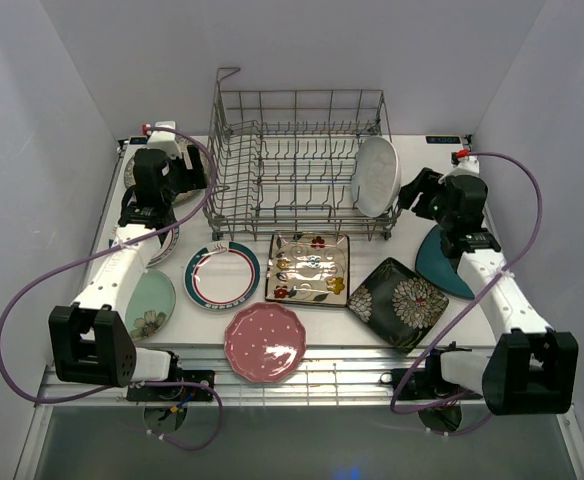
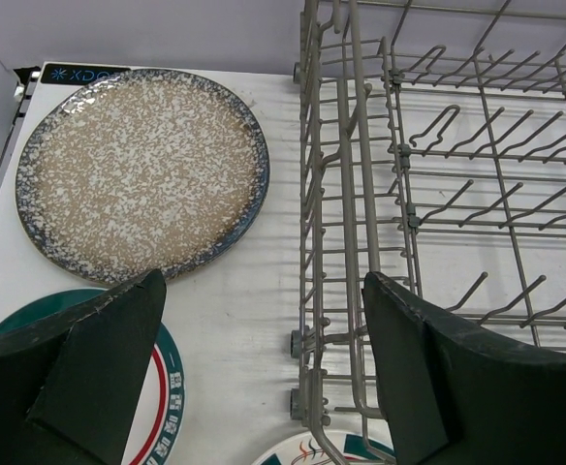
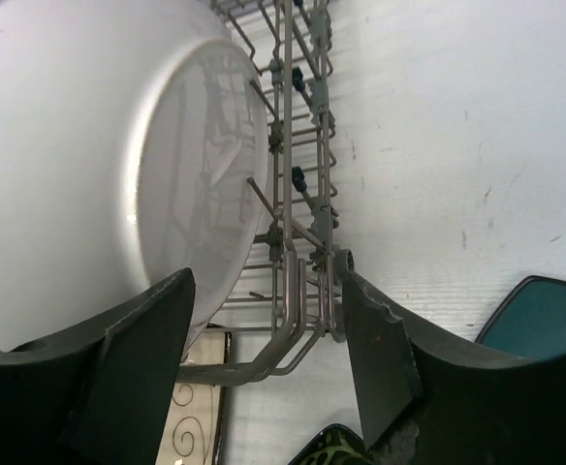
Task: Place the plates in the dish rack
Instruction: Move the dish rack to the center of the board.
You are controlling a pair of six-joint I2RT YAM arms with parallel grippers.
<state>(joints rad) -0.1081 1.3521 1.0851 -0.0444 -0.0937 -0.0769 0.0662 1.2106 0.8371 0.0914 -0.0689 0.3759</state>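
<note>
L claw [image 2: 264,378] spread wide, empty, over table [image 2: 264,252] betw. speckled plate [image 2: 142,170] and L wall of dish rack [image 2: 351,194]; label [image 2: 84,75] behind that plate reads "XDO", rest unclear. R claw [image 3: 264,358] also parted, gripping nothing, astride rack's corner wire next to white oval plate [image 3: 196,165], stood on edge in rack's R end. Remaining plates flat on table in front of rack, e.g. pink scalloped plate [image 1: 263,342], black floral plate [image 1: 400,302].

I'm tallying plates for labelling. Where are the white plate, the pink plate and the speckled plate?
white plate [image 1: 376,176]: top view, middle of its face.
pink plate [image 1: 263,342]: top view, its centre.
speckled plate [image 2: 142,170]: left wrist view, its centre.
</note>
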